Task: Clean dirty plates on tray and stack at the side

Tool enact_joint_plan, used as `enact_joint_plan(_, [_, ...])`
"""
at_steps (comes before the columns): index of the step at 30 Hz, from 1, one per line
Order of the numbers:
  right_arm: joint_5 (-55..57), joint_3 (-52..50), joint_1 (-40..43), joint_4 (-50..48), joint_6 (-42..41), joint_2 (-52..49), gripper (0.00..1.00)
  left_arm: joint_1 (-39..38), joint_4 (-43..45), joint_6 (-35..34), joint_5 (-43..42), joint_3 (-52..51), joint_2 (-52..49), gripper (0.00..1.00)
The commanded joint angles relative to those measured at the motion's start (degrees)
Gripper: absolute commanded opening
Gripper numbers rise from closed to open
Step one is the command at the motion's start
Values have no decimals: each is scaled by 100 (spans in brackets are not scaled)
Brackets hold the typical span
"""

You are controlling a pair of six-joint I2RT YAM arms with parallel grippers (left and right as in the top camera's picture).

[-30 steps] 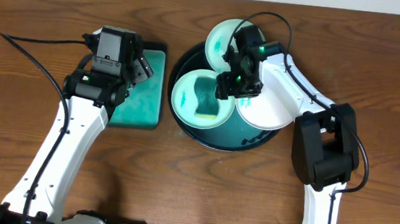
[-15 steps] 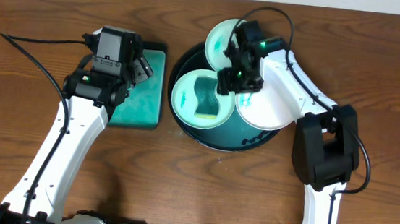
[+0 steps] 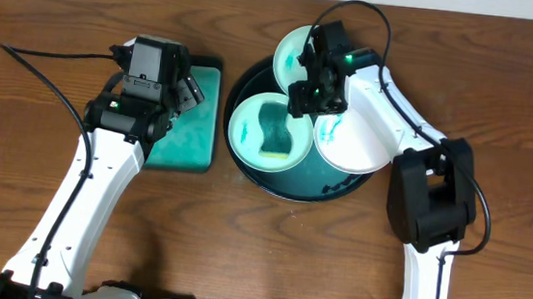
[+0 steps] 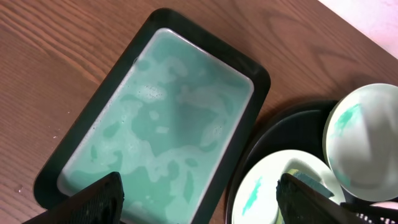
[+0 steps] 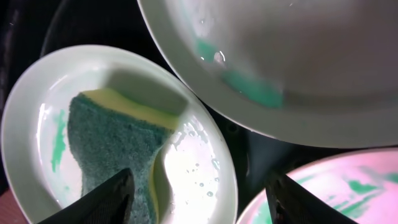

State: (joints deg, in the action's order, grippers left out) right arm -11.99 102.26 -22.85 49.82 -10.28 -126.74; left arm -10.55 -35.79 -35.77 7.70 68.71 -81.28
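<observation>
Right gripper (image 5: 199, 202) spread and empty, poised low over the tray (image 3: 304, 188). Just below, offset toward one finger: sponge (image 5: 109, 152) in the nearest white plate (image 5: 199, 168), long axis crosswise to the finger line. Likely needs a short sideways shift before closing. Beyond, two other white plates, both smeared. Farthest, left gripper (image 4: 199, 199) wide apart over the rectangular tray (image 4: 174, 124); right arm plainly nearer.

Left gripper (image 4: 199, 202) and right gripper (image 5: 199, 199) both gape

A rectangular black tray (image 4: 104, 93) holds patchy teal liquid (foamy in places); a green-and-yellow sponge (image 5: 112, 149) lies apart from it.
</observation>
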Motion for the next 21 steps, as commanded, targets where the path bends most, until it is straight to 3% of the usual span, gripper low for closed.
enact_joint_plan(1, [-210,-7,-186,-17,-83,-273,65,24,-20,76,72,-2,-35,79])
enact_joint_plan(21, [-24,-4,-96,1388,-31,-411,66,24,-44,105,-118,-2,-35,79])
